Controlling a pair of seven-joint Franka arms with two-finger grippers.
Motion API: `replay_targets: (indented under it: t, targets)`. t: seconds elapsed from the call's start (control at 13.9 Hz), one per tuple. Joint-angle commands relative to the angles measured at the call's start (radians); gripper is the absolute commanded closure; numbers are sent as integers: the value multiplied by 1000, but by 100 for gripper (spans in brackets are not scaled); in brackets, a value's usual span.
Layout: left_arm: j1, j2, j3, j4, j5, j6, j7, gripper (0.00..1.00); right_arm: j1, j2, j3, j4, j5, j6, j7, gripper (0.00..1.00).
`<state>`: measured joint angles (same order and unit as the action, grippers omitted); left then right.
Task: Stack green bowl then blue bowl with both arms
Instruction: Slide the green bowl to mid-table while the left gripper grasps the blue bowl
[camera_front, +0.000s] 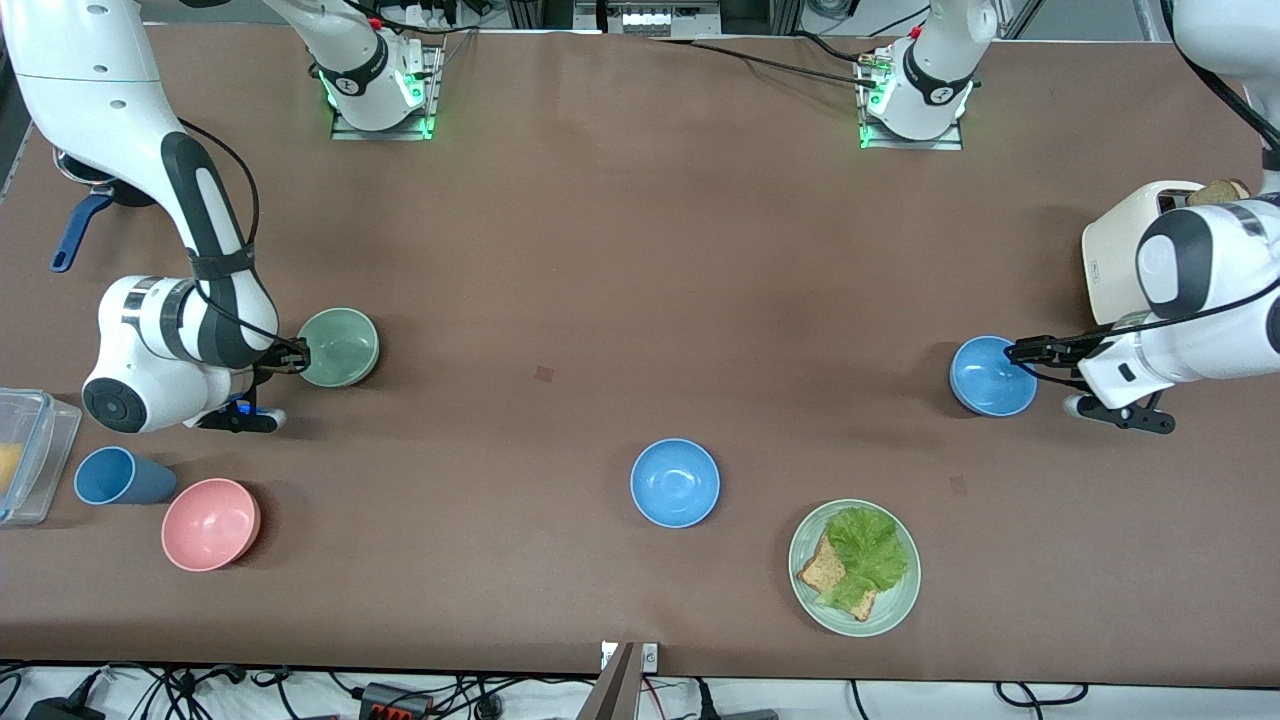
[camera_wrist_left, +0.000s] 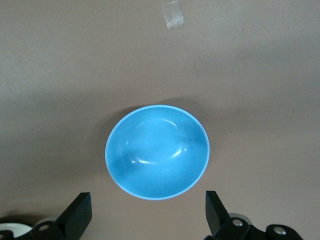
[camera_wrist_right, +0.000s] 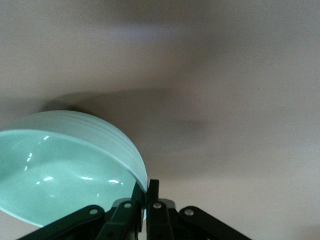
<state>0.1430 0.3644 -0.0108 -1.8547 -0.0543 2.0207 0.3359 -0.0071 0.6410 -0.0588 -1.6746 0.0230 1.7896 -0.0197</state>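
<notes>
The green bowl (camera_front: 340, 347) sits toward the right arm's end of the table. My right gripper (camera_front: 298, 356) is shut on its rim; in the right wrist view the fingers (camera_wrist_right: 153, 189) pinch the bowl's wall (camera_wrist_right: 70, 170) between them. A blue bowl (camera_front: 992, 375) sits toward the left arm's end. My left gripper (camera_front: 1015, 351) is open and well above it. In the left wrist view the bowl (camera_wrist_left: 157, 151) lies just ahead of the spread fingers (camera_wrist_left: 80, 207), untouched. A second blue bowl (camera_front: 675, 482) sits mid-table, nearer the front camera.
A pale-green plate (camera_front: 806, 590) with lettuce and toast lies beside the middle blue bowl. A pink bowl (camera_front: 210, 523), a dark blue cup (camera_front: 120, 476) and a clear container (camera_front: 25, 455) sit near the right arm. A white toaster (camera_front: 1115, 250) stands by the left arm.
</notes>
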Motion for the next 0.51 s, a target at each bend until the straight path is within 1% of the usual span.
replay_targets:
  t: [0.0, 0.14, 0.22, 0.29, 0.43]
  targets:
    - [27, -1, -6, -29, -16, 62, 58, 0, 6, -20, 43, 13, 31, -4, 3, 100]
    - [36, 21, -8, -20, -18, 75, 78, 0, 6, -43, 74, 19, 105, -15, 6, 100]
    - [41, 30, -8, -20, -18, 85, 83, 0, 15, -44, 98, 39, 142, -18, 7, 100]
    - [43, 39, -8, -21, -18, 104, 98, 0, 36, -44, 129, 62, 155, -18, 30, 100]
    - [61, 68, -11, -23, -18, 136, 127, 0, 122, -38, 140, 98, 156, -15, 136, 100]
